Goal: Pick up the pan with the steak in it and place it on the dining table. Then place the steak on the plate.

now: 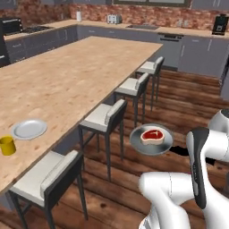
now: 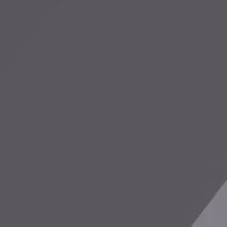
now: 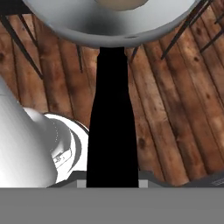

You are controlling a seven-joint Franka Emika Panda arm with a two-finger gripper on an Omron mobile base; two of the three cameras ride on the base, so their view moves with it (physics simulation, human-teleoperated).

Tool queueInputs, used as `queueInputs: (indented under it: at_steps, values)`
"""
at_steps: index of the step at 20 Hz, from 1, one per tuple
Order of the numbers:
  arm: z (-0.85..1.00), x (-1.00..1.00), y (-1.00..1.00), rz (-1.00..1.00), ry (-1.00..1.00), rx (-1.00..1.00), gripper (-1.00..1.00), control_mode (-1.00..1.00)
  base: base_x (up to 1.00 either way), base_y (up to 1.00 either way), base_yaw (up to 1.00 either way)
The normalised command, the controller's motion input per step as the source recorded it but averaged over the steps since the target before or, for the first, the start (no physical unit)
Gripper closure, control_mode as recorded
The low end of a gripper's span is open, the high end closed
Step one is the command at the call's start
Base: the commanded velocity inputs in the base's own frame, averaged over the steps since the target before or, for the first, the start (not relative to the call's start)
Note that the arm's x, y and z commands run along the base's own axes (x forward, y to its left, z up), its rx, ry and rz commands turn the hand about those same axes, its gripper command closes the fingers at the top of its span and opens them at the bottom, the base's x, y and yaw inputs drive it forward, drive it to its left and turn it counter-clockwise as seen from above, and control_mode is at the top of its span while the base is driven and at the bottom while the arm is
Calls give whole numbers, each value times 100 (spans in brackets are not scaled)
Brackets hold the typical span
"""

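The desk [image 1: 76, 76], with its broad tan wood-grain top, is my landmark. Along its right edge stand 4 stools [image 1: 105, 120], on the wooden floor [image 1: 179, 107]. My arm [image 1: 179, 192] rises beside the desk's near right corner, off past the stools, its white links folded and its dark-striped forearm upright. Near the desk's front left edge lies the plate [image 1: 29, 129], flat and bare, with 1 yellow cup [image 1: 7, 145] just beside it toward me. The pan [image 1: 151, 139] hangs in the air off the desk, over the floor to the right of the second stool, roughly level. The steak [image 1: 151, 135] lies in the middle of it. In the hand view my tool [image 3: 112, 183] is clamped narrow on the pan's black handle [image 3: 111, 122], which runs straight up to the grey bowl.
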Motion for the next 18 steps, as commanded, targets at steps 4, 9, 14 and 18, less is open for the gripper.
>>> queueInputs:
  at_steps: [4,9,14,18]
  values:
    - [0,0,0,0,0,0,100,100,-4,0,48]
    - [0,0,0,0,0,0,100,100,-7,0,46]
    - [0,0,0,0,0,0,100,100,-12,3,44]
    - [0,0,0,0,0,0,100,100,-12,4,43]
